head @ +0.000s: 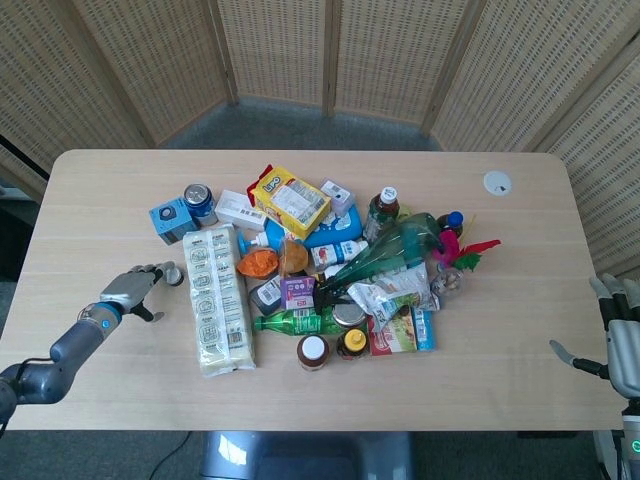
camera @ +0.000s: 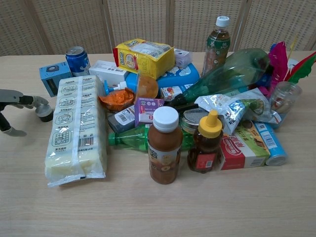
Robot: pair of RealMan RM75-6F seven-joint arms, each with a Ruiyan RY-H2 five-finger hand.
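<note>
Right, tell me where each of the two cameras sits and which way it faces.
Head view: high above the near edge, looking steeply down on the table; left hand and right hand show.
Chest view: lower above the table's near edge, looking slantwise down over the pile; only the left hand shows.
Both share the noodle pack and the pile.
</note>
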